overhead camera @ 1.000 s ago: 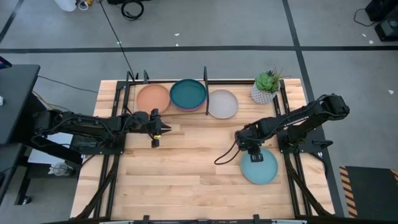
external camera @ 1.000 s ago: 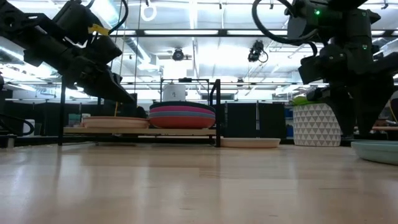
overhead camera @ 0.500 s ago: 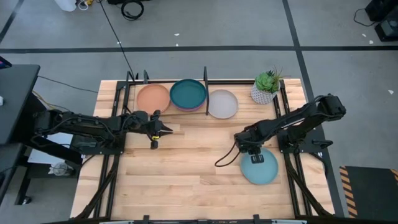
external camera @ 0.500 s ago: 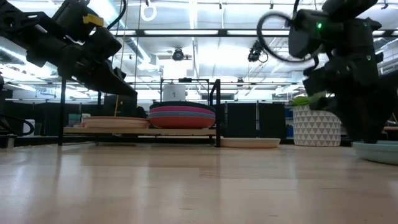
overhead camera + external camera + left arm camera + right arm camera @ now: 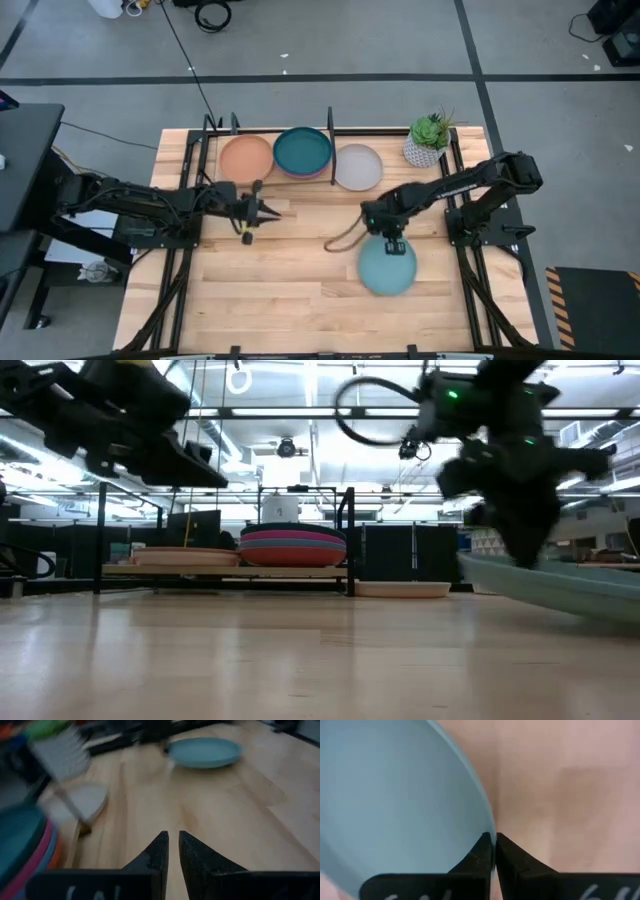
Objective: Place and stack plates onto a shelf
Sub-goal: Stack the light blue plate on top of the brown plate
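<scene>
Light blue plate [image 5: 387, 268], pinched at its rim by the right gripper [image 5: 391, 243] and lifted tilted above mid-table, with the shelf [image 5: 268, 133] already bearing stacked plates, a cream plate [image 5: 358, 166] unshelved beside it, left gripper [image 5: 268, 211] slightly open nearby.

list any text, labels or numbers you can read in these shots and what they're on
None can be read.
Pale marks on the dark bar below the left gripper in its wrist view: cropped and blurred, unreadable.
Similar marks below the right gripper, pinched on the light blue plate: also unreadable.
</scene>
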`<state>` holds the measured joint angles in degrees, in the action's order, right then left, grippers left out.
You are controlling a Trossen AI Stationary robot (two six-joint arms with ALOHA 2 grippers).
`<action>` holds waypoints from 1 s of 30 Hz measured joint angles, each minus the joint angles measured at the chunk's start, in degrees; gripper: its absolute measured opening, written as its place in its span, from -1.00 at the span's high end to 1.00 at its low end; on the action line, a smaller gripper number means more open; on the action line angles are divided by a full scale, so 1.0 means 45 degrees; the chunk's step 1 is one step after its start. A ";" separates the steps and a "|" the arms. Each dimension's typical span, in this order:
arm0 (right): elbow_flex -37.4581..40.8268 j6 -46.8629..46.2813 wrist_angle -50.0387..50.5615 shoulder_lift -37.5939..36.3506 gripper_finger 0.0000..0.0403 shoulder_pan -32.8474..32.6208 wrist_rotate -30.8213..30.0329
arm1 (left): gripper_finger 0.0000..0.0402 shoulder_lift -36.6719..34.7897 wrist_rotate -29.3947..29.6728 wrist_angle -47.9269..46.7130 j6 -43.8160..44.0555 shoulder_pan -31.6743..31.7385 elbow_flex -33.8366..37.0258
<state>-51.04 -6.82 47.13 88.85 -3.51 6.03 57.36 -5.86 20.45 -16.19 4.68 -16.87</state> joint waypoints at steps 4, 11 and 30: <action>-0.0912 0.0141 -0.0034 -0.0244 0.92 0.1276 0.0941 | 0.71 0.0034 0.1300 -0.0031 -0.1822 -0.1426 -0.0310; -0.2087 0.0077 -0.0257 -0.0173 0.93 0.3606 0.3354 | 0.31 0.1584 0.4691 0.0126 -0.6472 -0.3877 -0.1017; -0.3163 -0.0696 0.0078 -0.0178 0.92 0.4713 0.3674 | -0.10 0.7173 0.6627 0.4330 -1.4761 -0.3624 -0.4321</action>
<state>-65.28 -9.96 47.48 88.05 17.69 22.57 89.64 23.96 39.94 -82.62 -11.63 -36.31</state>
